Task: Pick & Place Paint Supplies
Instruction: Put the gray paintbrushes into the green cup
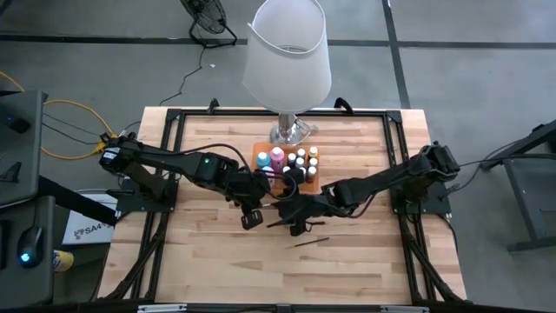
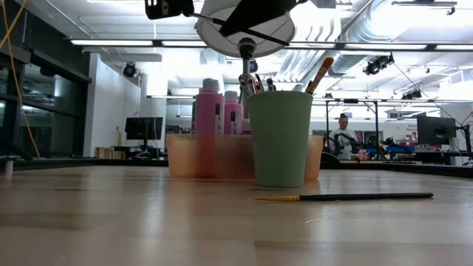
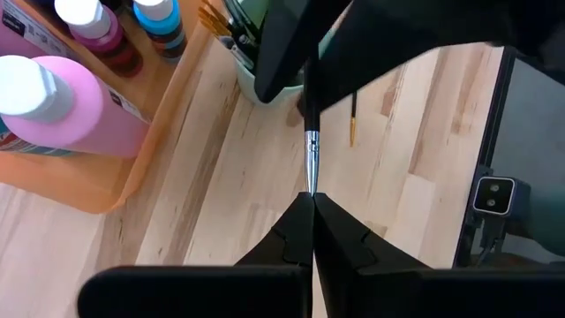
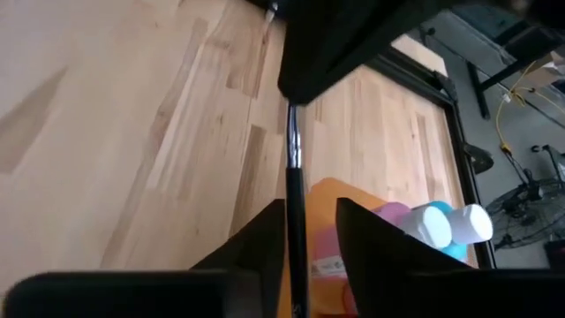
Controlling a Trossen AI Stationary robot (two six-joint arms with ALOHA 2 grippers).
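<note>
I saw the left gripper (image 3: 311, 205) near the middle of the wooden table (image 1: 208, 261), just left of the orange plastic tray (image 2: 185, 155) of paint bottles. Its fingers were pressed together on the bristle end of a thin dark-handled brush with a silver ferrule (image 3: 311, 150), held in the air above the table.

The brush ran from the left gripper rightward to the right gripper (image 4: 309, 238). In the right wrist view, that gripper's fingers stood one on each side of the dark handle with a gap showing between them; I could not tell whether they touched it. The long axis of the brush lay roughly left to right, bristles toward the left arm, handle toward the right arm.

I judged the brush to be light, stiff and slender, with a smooth handle that could pivot or slip in a narrow pinch. I judged the bristles to be the fragile part, so the better hold would be on the handle behind the ferrule, across the axis.

To the right, a pale green ribbed cup (image 2: 279, 138) stood at the near side of the tray, already holding brushes. A second thin brush with a yellow tip (image 2: 347, 196) lay flat on the table nearer the front, its length left to right.
</note>
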